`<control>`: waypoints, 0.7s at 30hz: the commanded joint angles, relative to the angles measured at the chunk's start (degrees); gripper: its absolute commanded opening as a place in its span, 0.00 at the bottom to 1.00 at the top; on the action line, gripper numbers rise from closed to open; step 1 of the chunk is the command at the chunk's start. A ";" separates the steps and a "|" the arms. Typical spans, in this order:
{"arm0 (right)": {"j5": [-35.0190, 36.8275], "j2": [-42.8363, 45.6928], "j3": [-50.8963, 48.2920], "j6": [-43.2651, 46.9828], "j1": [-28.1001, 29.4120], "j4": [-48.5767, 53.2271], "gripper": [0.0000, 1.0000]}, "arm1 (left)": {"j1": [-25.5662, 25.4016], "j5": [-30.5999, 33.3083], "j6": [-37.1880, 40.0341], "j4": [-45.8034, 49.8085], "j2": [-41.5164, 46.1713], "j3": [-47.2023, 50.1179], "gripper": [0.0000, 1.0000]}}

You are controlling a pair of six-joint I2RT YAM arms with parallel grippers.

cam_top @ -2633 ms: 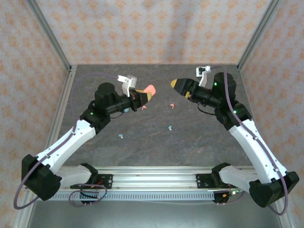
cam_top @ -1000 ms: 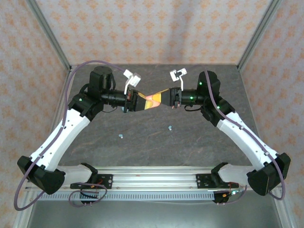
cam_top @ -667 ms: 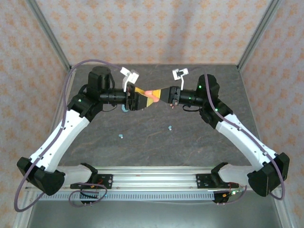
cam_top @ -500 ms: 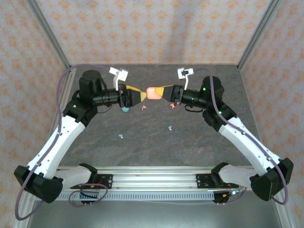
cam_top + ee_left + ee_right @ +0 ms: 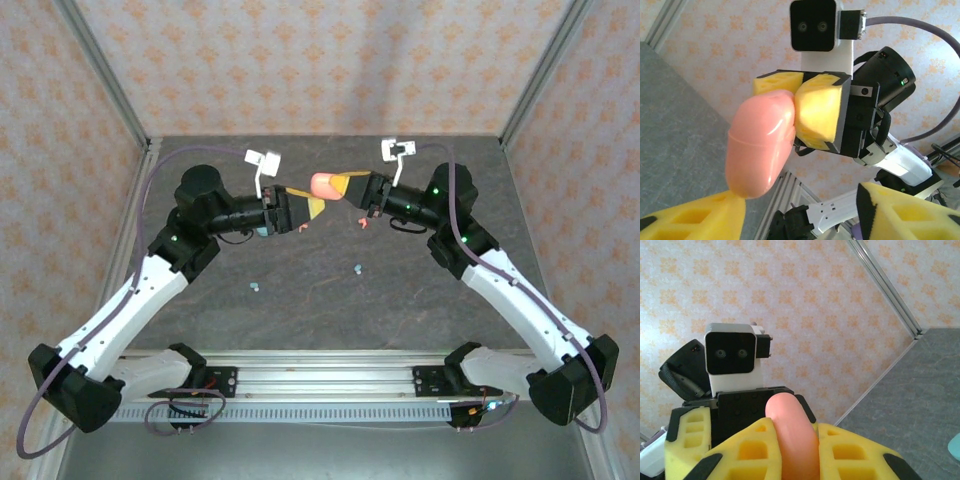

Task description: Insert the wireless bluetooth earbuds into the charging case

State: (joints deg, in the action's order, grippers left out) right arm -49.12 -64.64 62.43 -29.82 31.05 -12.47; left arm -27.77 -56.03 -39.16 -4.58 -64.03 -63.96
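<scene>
A salmon-pink pebble-shaped charging case (image 5: 324,184) hangs above the middle of the table with my right gripper (image 5: 338,186) shut on it. In the right wrist view the case (image 5: 790,412) sits pinched between the yellow pads. My left gripper (image 5: 308,207) stands open just left of and below it. In the left wrist view the case (image 5: 760,145) stands upright, its lower end at my lower left fingertip (image 5: 695,220), while the other finger stands well apart. Two light blue earbuds (image 5: 357,268) (image 5: 255,287) and two salmon-red earbuds (image 5: 361,221) lie on the table.
The dark grey tabletop (image 5: 420,290) is walled by patterned panels with metal corner posts (image 5: 105,75). A light blue shape (image 5: 955,446) lies on the table at the right wrist view's edge. The aluminium rail (image 5: 320,362) with both arm bases runs along the near edge.
My left gripper has opened, let go of the pink case and risen slightly. My right gripper has closed on the case and taken it over.
</scene>
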 commanded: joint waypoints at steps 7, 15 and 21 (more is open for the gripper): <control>-2.56 0.83 -0.30 -0.50 0.16 -2.47 0.10 | -0.40 2.88 0.91 -2.81 -0.90 -2.05 0.53; -3.69 -0.02 0.11 -1.46 0.18 -3.32 0.10 | -0.35 5.61 2.79 -0.20 -0.26 -1.54 0.54; -4.49 -0.66 0.06 -2.31 0.16 -4.23 0.10 | -0.35 5.49 2.94 -0.51 -0.12 -1.05 0.42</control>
State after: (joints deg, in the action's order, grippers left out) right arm -51.90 -65.36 62.35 -31.51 31.09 -12.97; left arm -27.77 -51.42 -37.21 -4.32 -65.25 -64.47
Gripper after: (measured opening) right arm 0.174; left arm 0.425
